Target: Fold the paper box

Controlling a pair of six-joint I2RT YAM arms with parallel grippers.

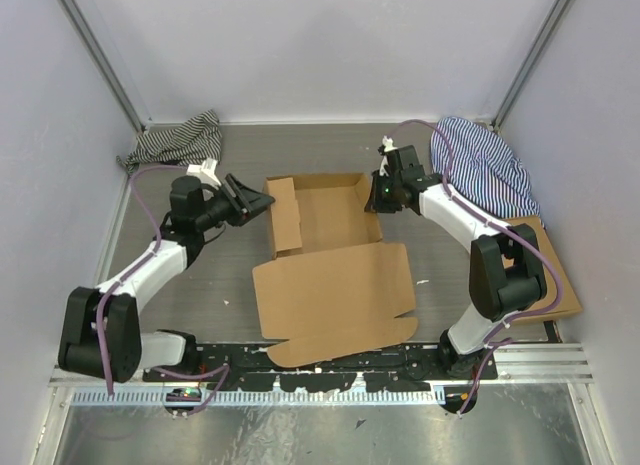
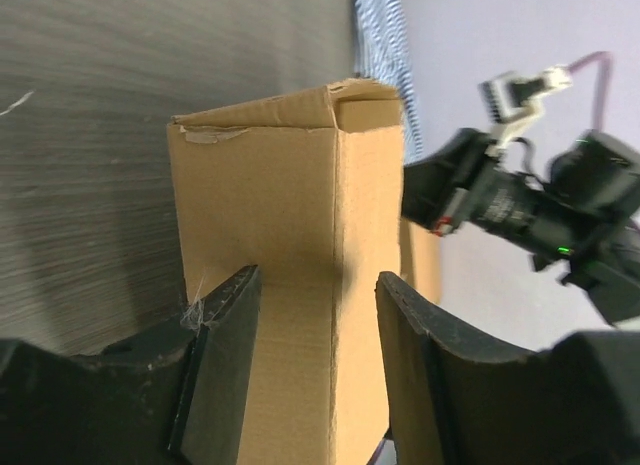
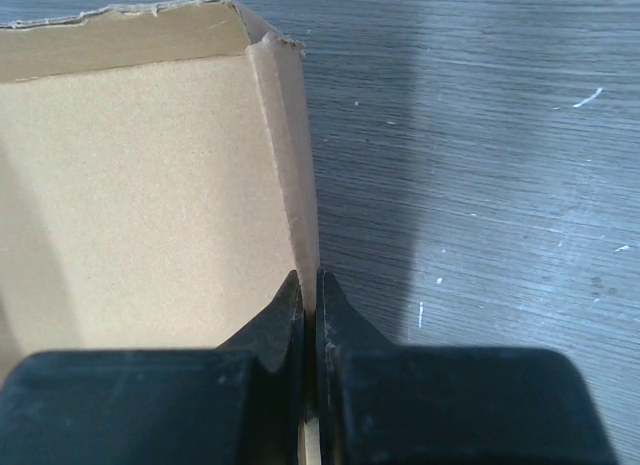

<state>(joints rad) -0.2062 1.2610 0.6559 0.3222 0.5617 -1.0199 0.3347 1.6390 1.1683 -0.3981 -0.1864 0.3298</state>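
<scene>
The paper box [image 1: 330,270] lies mid-table as brown corrugated cardboard: a shallow tray at the back and a wide lid flap spread flat toward the near edge. My left gripper [image 1: 257,200] is open at the tray's left wall. In the left wrist view that folded wall [image 2: 270,205] stands between the spread fingers [image 2: 225,365]. My right gripper [image 1: 378,193] is shut on the tray's upright right wall [image 3: 290,155]; its fingertips [image 3: 296,303] pinch the wall's thin edge. The tray's inside [image 3: 140,195] lies to the left of that wall.
A black-and-white striped cloth [image 1: 180,140] is bunched at the back left. A blue striped cloth [image 1: 480,165] lies at the back right. A smooth flat cardboard rectangle [image 1: 560,285] sits by the right arm. Grey enclosure walls stand on both sides, and a metal rail [image 1: 530,360] runs along the near edge.
</scene>
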